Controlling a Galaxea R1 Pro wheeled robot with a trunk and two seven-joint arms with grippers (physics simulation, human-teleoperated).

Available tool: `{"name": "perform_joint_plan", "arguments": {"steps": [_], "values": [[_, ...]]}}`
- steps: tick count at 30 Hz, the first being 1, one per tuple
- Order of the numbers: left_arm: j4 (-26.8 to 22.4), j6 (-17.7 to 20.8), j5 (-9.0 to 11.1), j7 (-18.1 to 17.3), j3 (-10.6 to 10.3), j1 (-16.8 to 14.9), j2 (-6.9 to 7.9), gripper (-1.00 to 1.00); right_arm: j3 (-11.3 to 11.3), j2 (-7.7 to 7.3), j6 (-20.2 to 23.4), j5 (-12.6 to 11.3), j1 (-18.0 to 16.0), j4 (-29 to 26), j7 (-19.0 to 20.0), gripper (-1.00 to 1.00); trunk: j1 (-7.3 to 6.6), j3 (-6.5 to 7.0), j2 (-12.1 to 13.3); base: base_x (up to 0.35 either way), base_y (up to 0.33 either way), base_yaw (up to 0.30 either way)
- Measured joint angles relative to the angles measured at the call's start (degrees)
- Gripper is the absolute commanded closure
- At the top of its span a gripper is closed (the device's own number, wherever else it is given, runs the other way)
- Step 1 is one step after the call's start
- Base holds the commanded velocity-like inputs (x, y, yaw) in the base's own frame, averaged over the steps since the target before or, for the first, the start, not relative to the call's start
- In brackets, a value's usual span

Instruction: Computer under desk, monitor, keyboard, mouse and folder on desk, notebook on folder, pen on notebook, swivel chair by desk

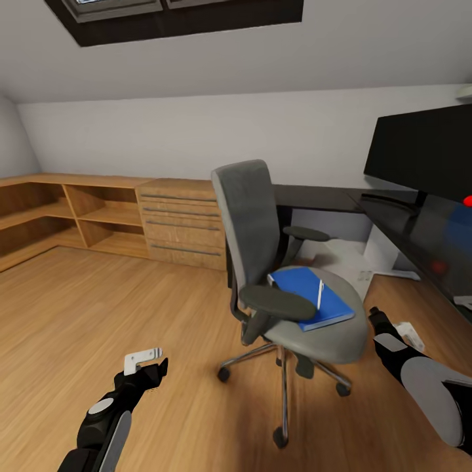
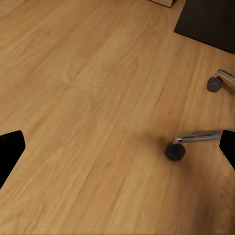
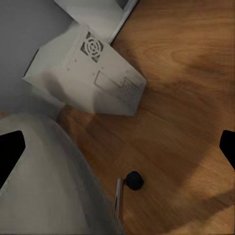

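facing the swivel chair (image 1: 288,262); blue folder (image 1: 311,298) on its seat, pen (image 1: 320,294) on top. both my claws, left (image 1: 145,360) and right (image 1: 375,316), spread apart, holding nothing.

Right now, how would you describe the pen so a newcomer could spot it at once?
Find the grey office chair in the middle of the room, in front of the black desk. On its seat lies a blue folder; the pen is the thin white stick lying across that folder.
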Motion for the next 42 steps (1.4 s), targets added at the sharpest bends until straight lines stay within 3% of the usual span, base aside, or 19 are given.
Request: {"name": "perform_joint_plan", "arguments": {"steps": [7, 15, 21, 30, 42], "values": [[0.02, -0.01, 0.00, -0.14, 0.00, 0.00, 0.01, -1.00, 0.00, -1.59, 0.47, -0.08, 0.01, 0.24, -0.13, -1.00, 0.01, 0.00, 0.00, 0.226, -0.060, 0.000], [0.02, -0.02, 0.00, -0.21, 0.00, 0.00, 0.07, -1.00, 0.01, -2.12, 2.05, -0.16, 0.01, 0.30, -0.10, -1.00, 0.01, 0.00, 0.00, 0.256, -0.009, 0.000], [0.02, 0.01, 0.00, -0.22, 0.00, 0.00, 0.08, -1.00, -0.03, -2.26, 9.08, -0.12, 0.01, 0.31, 0.03, -1.00, 0.03, 0.00, 0.00, 0.051, -0.001, 0.000], [-0.23, 0.01, 0.03, -0.28, 0.00, 0.00, 0.08, -1.00, -0.08, -3.36, 12.77, -0.50, 0.01, 0.36, 0.08, -1.00, 0.03, 0.00, 0.00, 0.005, 0.000, 0.000], [-2.94, 0.16, 0.09, -0.30, 0.01, 0.01, -0.07, -1.00, -0.92, -3.57, 17.97, -0.34, -0.03, -0.48, 0.16, -1.00, 0.02, 0.01, -0.01, 0.000, 0.000, 0.000]]}}
